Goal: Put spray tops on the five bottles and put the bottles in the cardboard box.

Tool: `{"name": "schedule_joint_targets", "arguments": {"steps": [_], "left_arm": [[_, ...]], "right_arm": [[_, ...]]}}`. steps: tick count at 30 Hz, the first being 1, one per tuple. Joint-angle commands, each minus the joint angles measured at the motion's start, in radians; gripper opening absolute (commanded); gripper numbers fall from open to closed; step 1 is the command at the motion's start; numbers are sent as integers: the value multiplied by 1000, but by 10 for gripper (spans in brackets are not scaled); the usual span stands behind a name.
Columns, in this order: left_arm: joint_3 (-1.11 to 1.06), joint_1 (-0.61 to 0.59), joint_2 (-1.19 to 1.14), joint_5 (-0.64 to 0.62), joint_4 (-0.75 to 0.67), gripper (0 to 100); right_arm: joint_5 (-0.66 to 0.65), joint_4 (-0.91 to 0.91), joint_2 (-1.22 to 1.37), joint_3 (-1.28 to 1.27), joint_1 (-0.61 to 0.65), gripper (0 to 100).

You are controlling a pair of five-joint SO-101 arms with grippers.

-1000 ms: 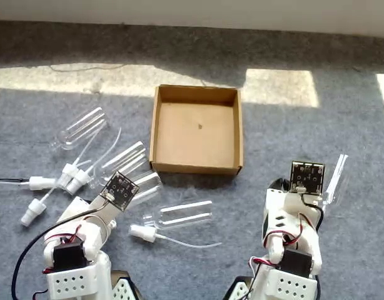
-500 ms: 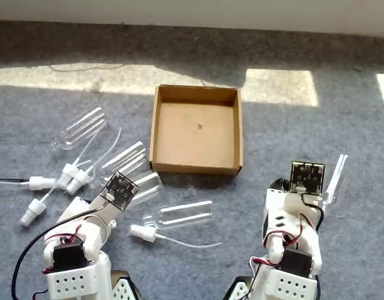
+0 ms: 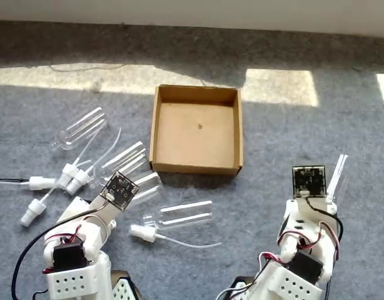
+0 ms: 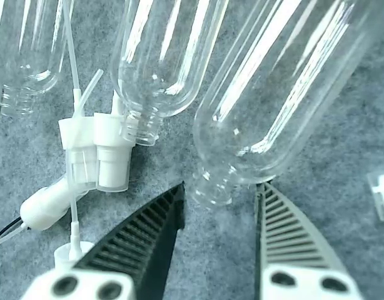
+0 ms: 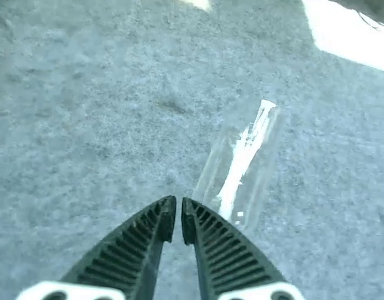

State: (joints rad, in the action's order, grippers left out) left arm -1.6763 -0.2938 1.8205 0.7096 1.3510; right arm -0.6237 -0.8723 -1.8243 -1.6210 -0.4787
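Five bottles (image 3: 179, 214) lay uncapped on the carpet (image 3: 242, 206), none yet in the cardboard box (image 3: 197, 129), which sat open well ahead of both my grippers. My left gripper (image 4: 220, 190) had its fingers apart, one on either side of the neck of a clear bottle (image 4: 286, 100), placed, I judge, to grip it for capping. My right gripper (image 5: 177, 209) had its fingers together, tips just short of another bottle (image 5: 242, 165). Spray tops (image 4: 98, 156) lay just beside my left fingers.

The left gripper (image 4: 220, 190) is gaping at the neck of a clear round plastic bottle (image 4: 273, 94), white plastic spray tops (image 4: 98, 156) lying alongside.
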Motion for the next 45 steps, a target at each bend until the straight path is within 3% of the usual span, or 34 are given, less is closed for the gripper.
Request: {"name": "schedule_joint_targets", "arguments": {"steps": [1, 5, 9, 16, 27, 41, 45], "left_arm": [[-19, 2, 4, 12, 55, 179], [-19, 2, 4, 12, 55, 179], [-19, 2, 4, 12, 55, 179], [-19, 2, 4, 12, 55, 179], [-19, 2, 4, 12, 55, 179], [-19, 2, 4, 12, 55, 179], [-19, 2, 4, 12, 55, 179]], "right_arm": [[-49, 4, 12, 140, -73, 7], [-49, 5, 179, 242, -111, 7], [-58, 5, 507, 412, -119, 7], [-218, -7, 1096, 837, -137, 8], [-442, -283, 1489, 1265, -128, 47], [-1097, -466, 1626, 1419, -133, 60], [-1240, -467, 1629, 1414, -134, 122]]}}
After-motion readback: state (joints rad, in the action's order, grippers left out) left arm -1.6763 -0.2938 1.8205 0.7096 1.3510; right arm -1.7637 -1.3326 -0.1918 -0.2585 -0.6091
